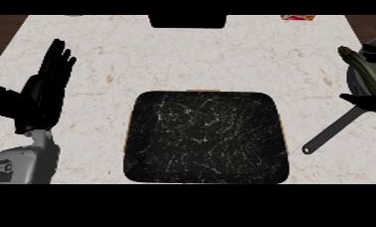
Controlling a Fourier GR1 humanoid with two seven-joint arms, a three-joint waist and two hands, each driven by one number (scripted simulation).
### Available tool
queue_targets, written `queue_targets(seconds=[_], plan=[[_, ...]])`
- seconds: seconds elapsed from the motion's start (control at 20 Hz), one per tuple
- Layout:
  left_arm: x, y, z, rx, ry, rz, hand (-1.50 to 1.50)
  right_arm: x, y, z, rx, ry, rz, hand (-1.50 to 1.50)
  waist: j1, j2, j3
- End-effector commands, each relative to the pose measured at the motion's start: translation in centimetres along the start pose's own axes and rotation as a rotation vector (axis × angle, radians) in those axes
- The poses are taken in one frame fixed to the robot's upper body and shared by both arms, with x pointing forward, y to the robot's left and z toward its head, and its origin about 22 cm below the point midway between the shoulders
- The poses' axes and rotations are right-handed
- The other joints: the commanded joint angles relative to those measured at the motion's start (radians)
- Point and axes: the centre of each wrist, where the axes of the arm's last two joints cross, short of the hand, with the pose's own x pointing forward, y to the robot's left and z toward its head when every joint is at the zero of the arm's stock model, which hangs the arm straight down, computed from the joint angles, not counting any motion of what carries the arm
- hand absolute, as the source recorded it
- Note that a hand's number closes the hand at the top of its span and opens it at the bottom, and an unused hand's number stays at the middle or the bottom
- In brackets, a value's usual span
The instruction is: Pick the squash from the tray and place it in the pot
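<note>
At the right edge, black fingers (357, 100) of the right hand show, their state impossible to tell; just above them the green squash (355, 63) lies over the pot (353, 82), whose long handle (332, 130) angles toward the black marbled tray (206, 136). The left hand (46, 87) rests at the left edge, fingers straight, pressed together.

The pot (361, 79), squash (357, 64) and right hand (360, 101) are cut off at the right edge.

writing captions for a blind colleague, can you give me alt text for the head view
At the view's right edge the robot's right hand shows beside a green squash at a grey pot with a long handle. A black marbled tray sits mid-counter. The left hand rests open, fingers up, at the left.
</note>
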Motion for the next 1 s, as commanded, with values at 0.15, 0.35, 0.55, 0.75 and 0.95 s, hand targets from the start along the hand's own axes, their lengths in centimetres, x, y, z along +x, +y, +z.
queue_targets(seconds=[0.15, 0.35, 0.55, 0.75, 0.95], plan=[[-0.7, 0.7, -0.1, 0.019, 0.016, 0.007, 0.00, -2.9, -2.0, 1.5, -0.109, -0.060, -0.337, -1.50, -0.013, -0.001, 0.000], [0.1, 0.2, -0.9, 0.021, -0.006, 0.009, 0.00, -3.6, -7.1, 2.5, -0.143, -0.050, -0.426, -1.50, -0.015, -0.001, 0.000], [0.8, 0.8, -1.0, 0.008, -0.007, -0.001, 0.00, -5.2, -11.1, 5.1, -0.148, -0.019, -0.421, -1.50, -0.009, 0.001, 0.000], [1.4, 0.7, -0.2, -0.006, -0.009, -0.010, 0.00, -5.7, -14.0, 6.7, -0.159, -0.029, -0.441, -1.50, 0.001, 0.002, 0.001], [1.4, -1.1, -0.4, -0.003, -0.003, 0.016, 0.00, -6.8, -14.8, 8.8, -0.126, -0.029, -0.441, -1.50, 0.002, 0.006, 0.003]])
